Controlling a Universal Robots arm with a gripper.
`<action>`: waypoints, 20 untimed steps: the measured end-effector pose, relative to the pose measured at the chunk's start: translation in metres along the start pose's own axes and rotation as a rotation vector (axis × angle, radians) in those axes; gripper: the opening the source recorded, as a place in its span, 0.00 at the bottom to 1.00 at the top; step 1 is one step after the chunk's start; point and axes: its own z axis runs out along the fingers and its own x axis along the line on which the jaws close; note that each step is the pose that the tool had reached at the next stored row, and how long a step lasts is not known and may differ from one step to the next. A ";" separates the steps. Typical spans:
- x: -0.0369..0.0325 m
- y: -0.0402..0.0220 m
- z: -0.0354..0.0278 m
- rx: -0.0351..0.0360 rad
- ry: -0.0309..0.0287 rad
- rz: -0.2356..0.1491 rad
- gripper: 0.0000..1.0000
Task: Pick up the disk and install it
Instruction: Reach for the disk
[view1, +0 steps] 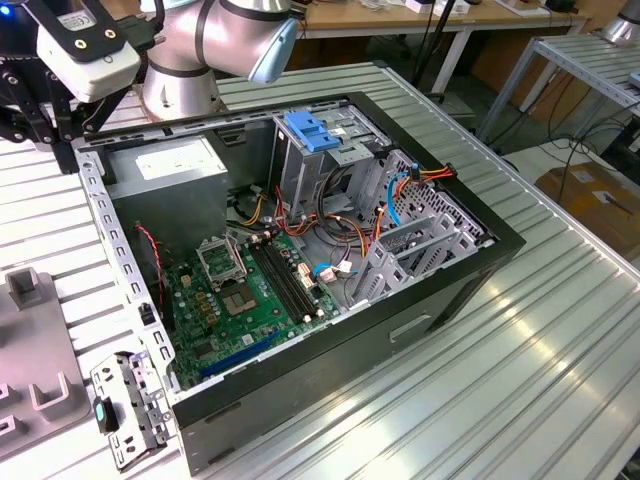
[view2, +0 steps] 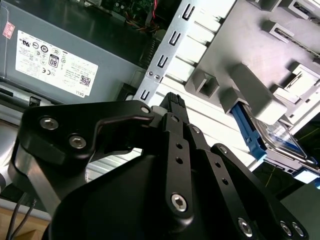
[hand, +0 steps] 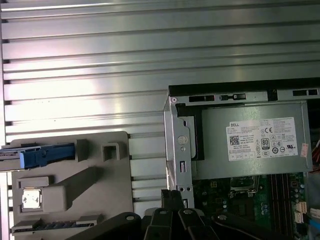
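A ribbed aluminium table (view1: 560, 330) carries an open black computer case (view1: 300, 400). Beyond the case, the silver-grey robot arm (view1: 200, 40) bends toward the exterior view's left. A grey moulded plastic tray (hand: 115, 200) lies beside the case, and the silver-black disk with blue rails (view2: 282, 137) rests in it. The black gripper (view2: 173, 101) hangs near the case's metal edge, apart from the disk, its fingers pressed together on nothing.

Bright overhead light; white glare streaks the metal table (view1: 540, 330) at the exterior view's lower right, the computer case (view1: 300, 395) shadowed inside.
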 end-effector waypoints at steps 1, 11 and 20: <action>0.0010 -0.0001 0.0000 0.0000 0.0002 0.000 0.11; 0.0134 -0.0010 0.0002 0.0001 0.0010 0.000 0.11; 0.0237 -0.0015 0.0007 0.0000 0.0013 0.000 0.11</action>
